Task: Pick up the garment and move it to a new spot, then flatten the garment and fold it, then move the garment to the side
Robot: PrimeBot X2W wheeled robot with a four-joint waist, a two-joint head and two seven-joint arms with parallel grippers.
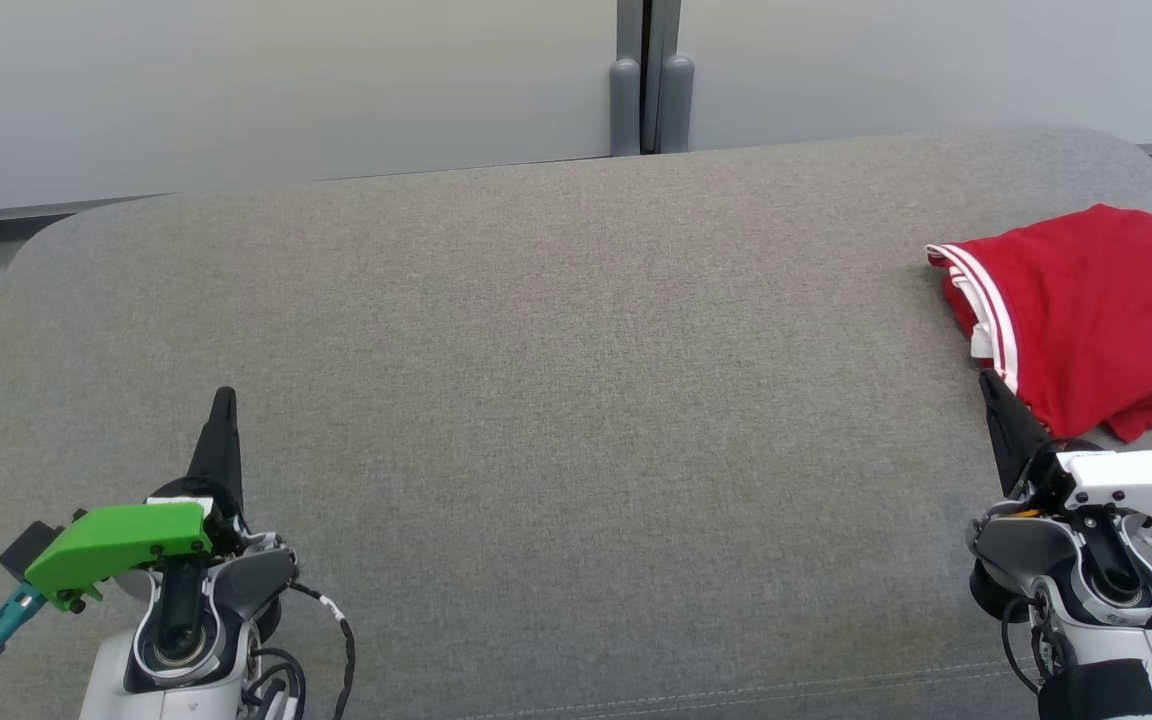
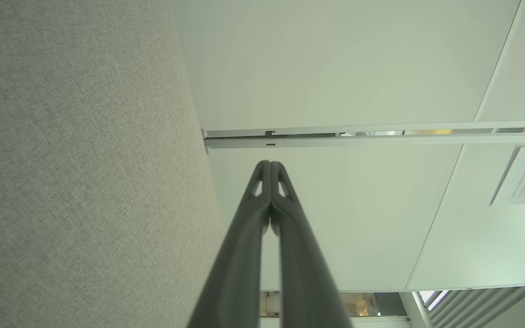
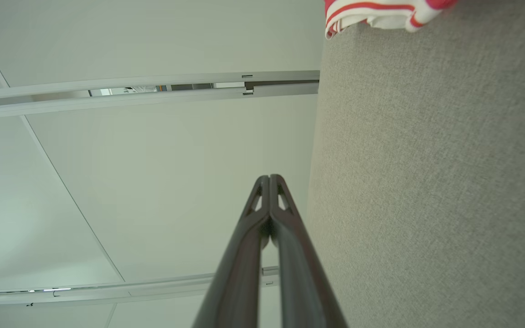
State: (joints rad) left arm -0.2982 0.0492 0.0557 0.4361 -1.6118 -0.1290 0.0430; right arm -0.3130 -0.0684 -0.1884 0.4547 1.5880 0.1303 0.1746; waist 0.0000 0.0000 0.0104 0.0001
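garment (image 1: 1086,310): red with white stripes along one edge, bunched in loose folds at the far right of the grey cushion (image 1: 556,350), cut off by the head view's right edge.
garment, right wrist view (image 3: 372,13): just the red-and-white striped edge, at the top of the frame on the cushion, apart from the fingertips.
left gripper (image 1: 224,400): low left in the head view, above bare cushion, well apart from the garment; seen edge-on there, so any gap unreadable.
left gripper, left wrist view (image 2: 270,166): both fingers pressed together at the tips, nothing between them; cushion on one side, pale wall panels (image 2: 335,68) behind, a printed notice (image 2: 522,175) stuck on one panel.
right gripper (image 1: 989,382): low right in the head view, tip just beside the garment's near edge; again edge-on.
right gripper, right wrist view (image 3: 269,180): tips together, empty.
background, head view: two grey posts (image 1: 651,95) at the join between the wall panels, behind the cushion's far edge.
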